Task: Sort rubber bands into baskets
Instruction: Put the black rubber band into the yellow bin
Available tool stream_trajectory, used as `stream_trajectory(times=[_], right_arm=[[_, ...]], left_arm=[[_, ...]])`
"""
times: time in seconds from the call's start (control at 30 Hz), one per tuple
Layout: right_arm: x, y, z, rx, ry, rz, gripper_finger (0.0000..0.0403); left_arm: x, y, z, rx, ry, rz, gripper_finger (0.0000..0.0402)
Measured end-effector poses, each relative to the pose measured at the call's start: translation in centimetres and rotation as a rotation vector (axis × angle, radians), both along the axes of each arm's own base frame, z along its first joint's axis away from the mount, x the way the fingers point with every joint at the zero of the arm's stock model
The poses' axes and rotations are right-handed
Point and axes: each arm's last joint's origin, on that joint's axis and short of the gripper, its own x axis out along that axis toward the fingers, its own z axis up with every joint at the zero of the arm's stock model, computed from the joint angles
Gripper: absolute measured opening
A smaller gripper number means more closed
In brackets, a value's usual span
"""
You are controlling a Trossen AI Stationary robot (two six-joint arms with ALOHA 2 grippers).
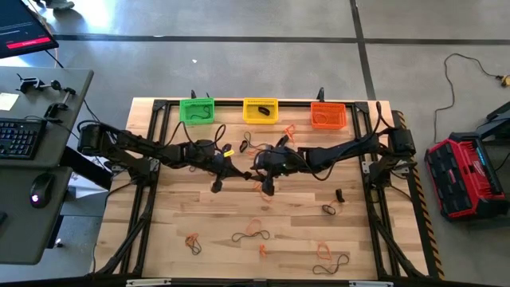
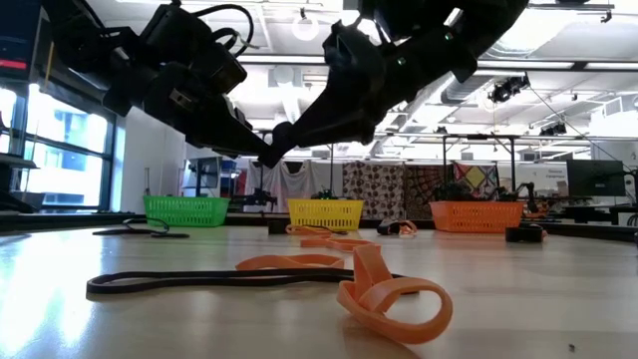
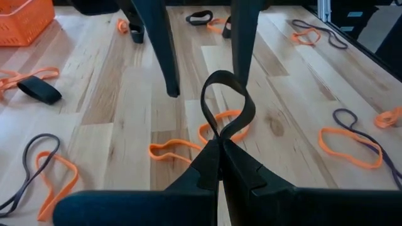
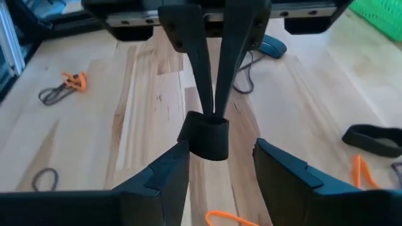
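Observation:
In the left wrist view a black rubber band sticks out as a loop past the shut fingers of my left gripper, above the table's middle. My right gripper faces it from the table's right. It is open, with one finger on either side of the band. In the low view the two grippers meet tip to tip, well above the wood. The green, yellow and orange baskets stand in a row at the far edge. My left gripper pinches the black band at the loop's base between its two fingertips. The fingers slant down from the table's left. The rest of the band stands out beyond the tips as an open loop, lifted clear of the table. My right gripper has its fingers close beside the band; I cannot tell whether they touch it.
Loose orange and dark bands lie over the table's near half and right in front of the low camera. More lie near the baskets. Black frame rails run along the table's sides.

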Motion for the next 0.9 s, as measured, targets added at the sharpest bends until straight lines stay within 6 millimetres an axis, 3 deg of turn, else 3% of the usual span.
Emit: stream_trajectory(times=[0.37, 0.5, 0.63, 0.9], right_arm=[[-0.04, -0.02, -0.07, 0.056, 0.010, -0.042, 0.0262], [-0.06, -0.02, -0.10, 0.055, 0.013, -0.042, 0.0266], [-0.06, -0.04, -0.10, 0.051, 0.012, -0.048, 0.0224], [-0.01, -0.05, -0.02, -0.007, 0.000, -0.014, 0.0063]], left_arm=[[0.02, 0.02, 0.02, 0.005, -0.001, 0.006, 0.0000], [0.02, 0.03, 0.02, 0.005, -0.001, 0.007, 0.0000], [0.02, 0.04, 0.02, 0.006, -0.001, 0.007, 0.0000], [0.02, 0.04, 0.02, 0.007, -0.001, 0.010, 0.0000]])
